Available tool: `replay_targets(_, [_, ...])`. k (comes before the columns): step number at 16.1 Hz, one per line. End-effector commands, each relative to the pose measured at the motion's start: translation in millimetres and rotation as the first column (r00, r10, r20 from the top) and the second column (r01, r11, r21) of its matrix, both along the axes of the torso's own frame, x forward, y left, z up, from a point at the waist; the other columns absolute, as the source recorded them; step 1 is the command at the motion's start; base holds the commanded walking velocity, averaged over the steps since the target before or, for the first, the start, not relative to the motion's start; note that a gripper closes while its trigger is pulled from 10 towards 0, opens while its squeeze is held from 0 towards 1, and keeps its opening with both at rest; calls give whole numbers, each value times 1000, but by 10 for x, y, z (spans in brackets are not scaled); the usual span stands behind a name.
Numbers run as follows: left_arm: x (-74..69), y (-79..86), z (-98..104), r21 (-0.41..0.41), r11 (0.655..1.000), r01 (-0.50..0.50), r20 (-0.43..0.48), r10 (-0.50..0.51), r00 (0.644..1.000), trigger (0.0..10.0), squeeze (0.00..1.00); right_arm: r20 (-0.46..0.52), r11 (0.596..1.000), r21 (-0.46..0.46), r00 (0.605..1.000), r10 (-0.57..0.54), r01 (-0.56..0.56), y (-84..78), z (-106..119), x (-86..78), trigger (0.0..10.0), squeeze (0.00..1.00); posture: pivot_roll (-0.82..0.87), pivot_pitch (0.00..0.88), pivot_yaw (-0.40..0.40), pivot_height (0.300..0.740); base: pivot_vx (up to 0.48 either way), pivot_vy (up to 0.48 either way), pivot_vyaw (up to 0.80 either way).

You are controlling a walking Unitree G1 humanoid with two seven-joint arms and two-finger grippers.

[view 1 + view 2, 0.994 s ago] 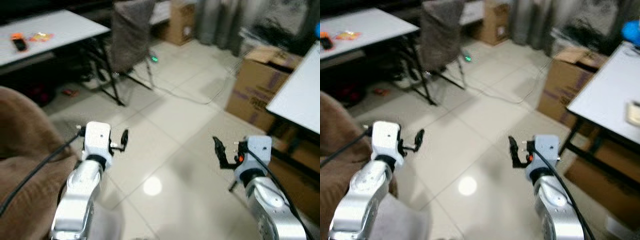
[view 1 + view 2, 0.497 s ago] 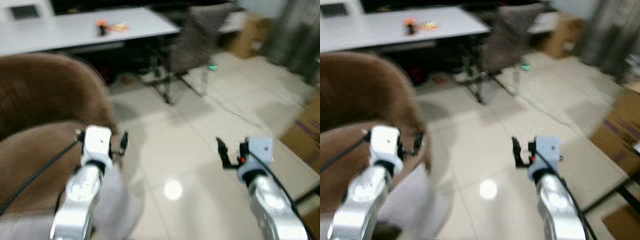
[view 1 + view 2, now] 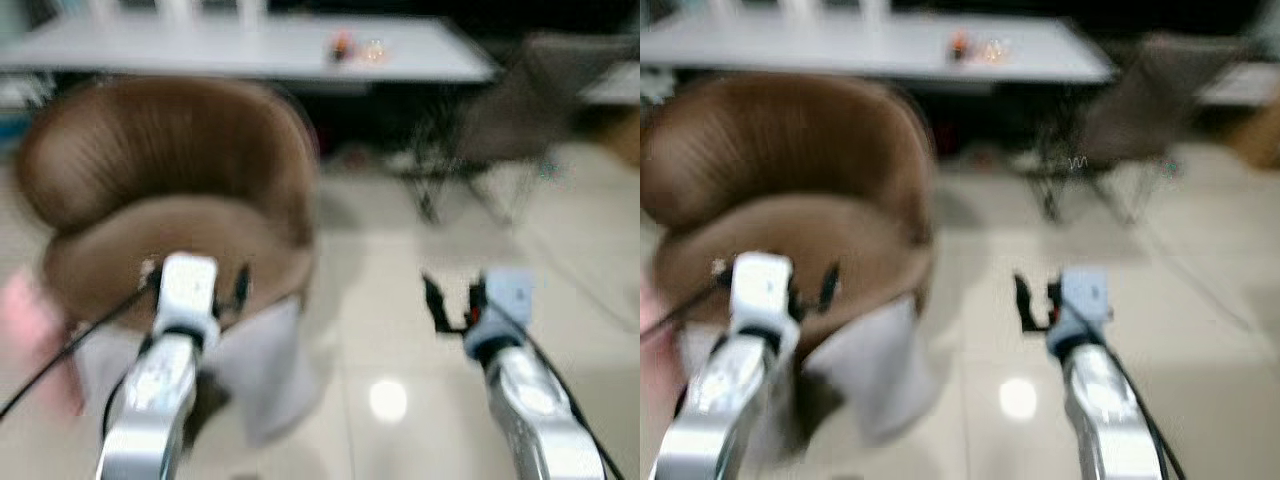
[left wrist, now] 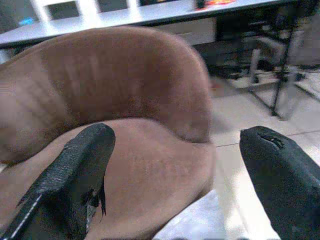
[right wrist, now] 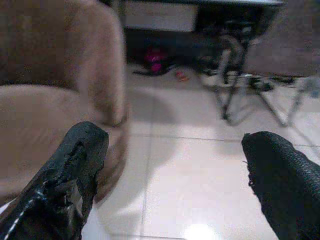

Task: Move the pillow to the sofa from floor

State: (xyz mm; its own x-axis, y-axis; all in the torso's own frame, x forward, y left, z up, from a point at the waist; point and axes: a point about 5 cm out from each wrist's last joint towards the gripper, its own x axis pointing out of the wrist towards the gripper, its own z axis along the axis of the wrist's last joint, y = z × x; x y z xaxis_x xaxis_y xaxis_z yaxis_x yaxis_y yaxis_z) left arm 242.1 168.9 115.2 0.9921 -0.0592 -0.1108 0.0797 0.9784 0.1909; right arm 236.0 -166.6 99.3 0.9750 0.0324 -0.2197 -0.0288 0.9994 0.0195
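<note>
A round brown sofa chair (image 3: pixel 170 190) stands ahead to the left, blurred in the head views. Against its front right foot leans a pale grey soft thing (image 3: pixel 262 365), which may be the pillow; its edge also shows in the left wrist view (image 4: pixel 192 225). My left gripper (image 3: pixel 240 288) is held up in front of the sofa's seat (image 4: pixel 145 165), open and empty. My right gripper (image 3: pixel 450 305) hovers over bare floor tiles to the right of the sofa, open and empty as well; its fingers (image 5: pixel 75 165) frame the sofa's side and the floor.
A long white table (image 3: pixel 250 45) with small orange items runs behind the sofa. A grey folding chair (image 3: pixel 510 110) with black legs stands at the right rear. A blurred pink shape (image 3: pixel 30 320) sits at the left edge. Glossy tiles (image 3: pixel 400 330) lie to the right.
The whole view has swung left: the sofa has come from the left edge fully into view in the left half, and the boxes on the right have left view. Both arms keep the same pose.
</note>
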Motion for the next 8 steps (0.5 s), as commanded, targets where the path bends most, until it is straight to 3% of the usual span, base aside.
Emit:
replay_targets(1, [15, 10, 38, 14, 1000, 10, 21, -10, 1000, 10000, 0, 12, 1000, 4, 1000, -19, 19, 10, 21, 10, 10000, 1000, -9, 0, -34, 740, 0, 0, 800])
replay_targets(4, [42, 22, 18, 18, 1000, 12, -2, -12, 1000, 10000, 0, 23, 999, -2, 999, -36, 36, 7, 27, 21, 10000, 1000, -12, 0, -26, 740, 0, 0, 0])
replay_targets(8, [74, 7, 14, -14, 999, 32, 4, -31, 999, 10000, 0, 17, 999, -21, 999, -48, 48, 20, 17, 42, 10000, 1000, -15, 0, -23, 740, 329, 0, 0])
